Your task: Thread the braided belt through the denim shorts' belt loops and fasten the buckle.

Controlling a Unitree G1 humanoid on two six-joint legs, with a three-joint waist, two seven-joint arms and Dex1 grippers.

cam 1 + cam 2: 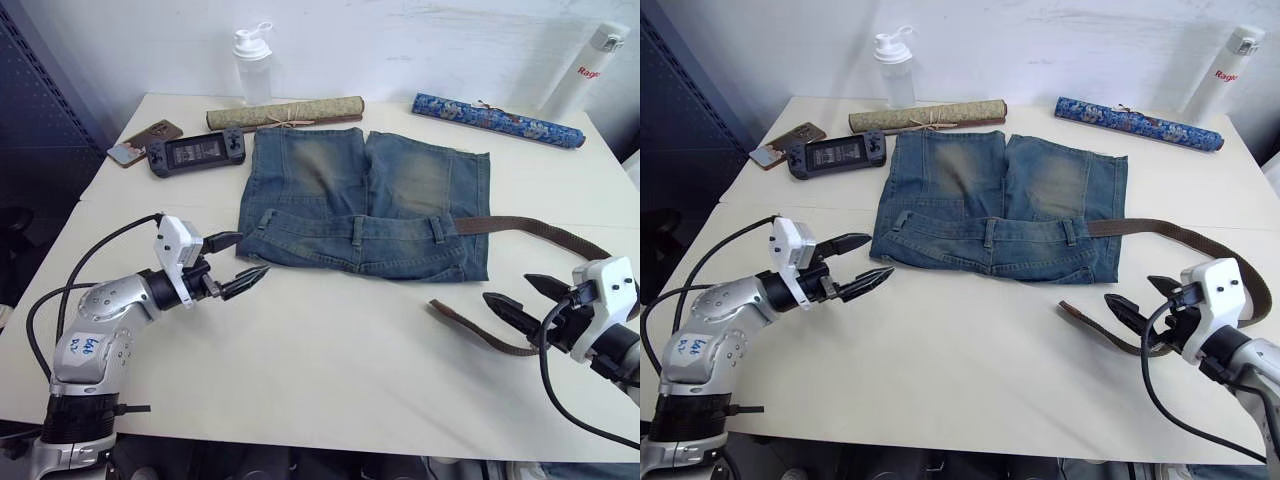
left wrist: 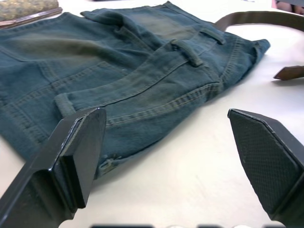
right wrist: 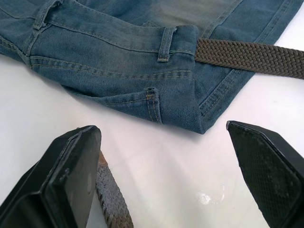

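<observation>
Denim shorts (image 1: 365,200) lie flat at centre frame in the head view, waistband toward the lower edge, legs toward the top. Belt loops (image 1: 357,230) stand across the waistband; one more loop (image 3: 166,43) sits near the shorts' right corner.

Braided belt (image 1: 545,232) emerges from beside that right-hand loop, runs right across the table (image 1: 330,370), curves down at the right edge of the frame, and doubles back left. Its leather end (image 1: 440,308) lies on the bare table just below the shorts' lower right corner, not touching the denim. Cannot tell if the buckle is present on either end.

Left gripper (image 1: 240,262), centre left of frame: fingers spread wide, holding nothing, tips just beside the shorts' left waistband corner, apart from the cloth.

Right gripper (image 1: 522,300), lower right of frame: fingers spread, empty, over the belt's returning stretch; contact cannot be judged.

Along the top of the frame: shaker bottle (image 1: 253,63), rolled tan mat (image 1: 285,113), rolled blue patterned cloth tube (image 1: 497,120), white flask (image 1: 585,68). Upper left: handheld game console (image 1: 196,152), phone (image 1: 144,142).
</observation>
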